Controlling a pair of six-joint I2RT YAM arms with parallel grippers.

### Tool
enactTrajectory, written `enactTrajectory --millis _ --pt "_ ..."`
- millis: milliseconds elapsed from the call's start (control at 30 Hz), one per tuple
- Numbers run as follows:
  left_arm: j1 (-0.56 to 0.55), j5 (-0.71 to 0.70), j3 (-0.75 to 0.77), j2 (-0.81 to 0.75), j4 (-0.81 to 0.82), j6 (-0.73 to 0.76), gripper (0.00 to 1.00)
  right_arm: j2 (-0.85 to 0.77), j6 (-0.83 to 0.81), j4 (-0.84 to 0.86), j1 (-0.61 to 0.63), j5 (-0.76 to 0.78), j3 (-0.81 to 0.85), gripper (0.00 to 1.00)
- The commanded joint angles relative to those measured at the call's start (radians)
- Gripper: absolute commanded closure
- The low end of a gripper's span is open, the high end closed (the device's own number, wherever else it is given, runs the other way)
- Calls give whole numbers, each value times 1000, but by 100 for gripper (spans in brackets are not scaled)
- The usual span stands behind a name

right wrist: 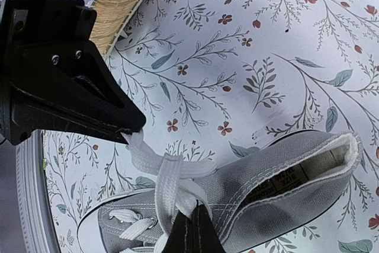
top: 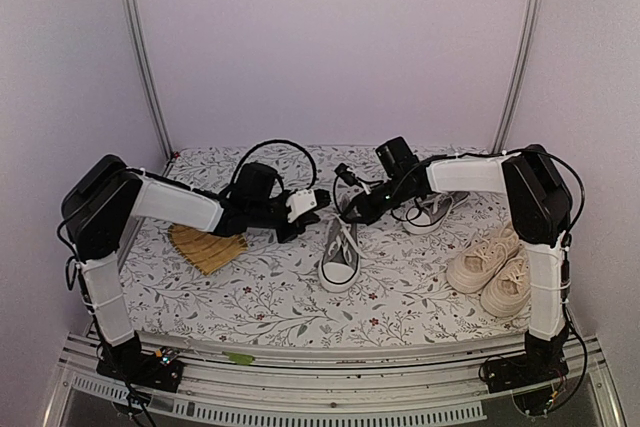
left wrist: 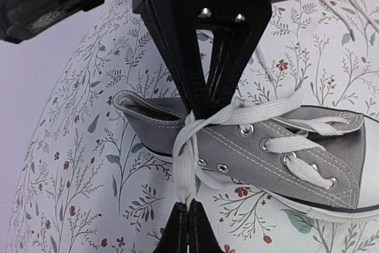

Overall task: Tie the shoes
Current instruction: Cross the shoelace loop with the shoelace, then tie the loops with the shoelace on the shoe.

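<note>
A small grey sneaker (top: 340,255) with white laces lies mid-table, toe toward me. My left gripper (top: 310,207) and right gripper (top: 353,209) meet just above its ankle end. In the left wrist view my left gripper (left wrist: 189,204) is shut on a white lace (left wrist: 185,170) drawn off the shoe (left wrist: 296,158). In the right wrist view my right gripper (right wrist: 195,208) is shut on the other lace (right wrist: 169,188), which crosses the first over the shoe's (right wrist: 278,188) lacing. The second grey sneaker (top: 432,211) lies behind my right arm. The cream pair (top: 495,267) stands at the right.
A woven straw fan (top: 205,247) lies on the flowered tablecloth (top: 270,297) under my left forearm; it also shows in the right wrist view (right wrist: 118,4). Metal frame posts (top: 145,57) stand at the back corners, with plain walls behind.
</note>
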Motion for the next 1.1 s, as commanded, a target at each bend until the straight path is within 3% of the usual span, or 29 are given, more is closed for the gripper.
enactTrajectory --millis 0,500,700,1067 --pt "10 -8 1 22 -8 -13 100 -48 5 -13 -19 30 5 99" --pt "4 18 32 75 -22 -52 100 -71 68 42 -49 -9 -43 94" --pt "-10 24 50 102 -15 -65 100 -71 77 52 -49 -4 -51 99" --pt "-4 -47 100 157 -55 -100 100 -194 106 69 -60 33 -240 99"
